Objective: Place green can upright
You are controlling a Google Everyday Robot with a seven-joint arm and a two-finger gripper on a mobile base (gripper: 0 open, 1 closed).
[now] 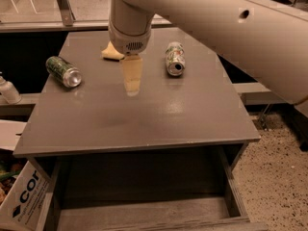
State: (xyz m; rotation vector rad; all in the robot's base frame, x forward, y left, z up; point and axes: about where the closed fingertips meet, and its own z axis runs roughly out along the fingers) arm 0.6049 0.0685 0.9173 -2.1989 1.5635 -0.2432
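Gripper hangs over mid-table, carrying nothing; open or closed, cannot tell. Green can lies on its side near the left edge, well apart. Likely light, thin-walled, slick, prone to roll: grasp across the body, mid-length, gently.

gripper over table: smooth pale plastic | table: glossy grey | green can left of gripper: shiny metal end

table under gripper: two cans, sponge
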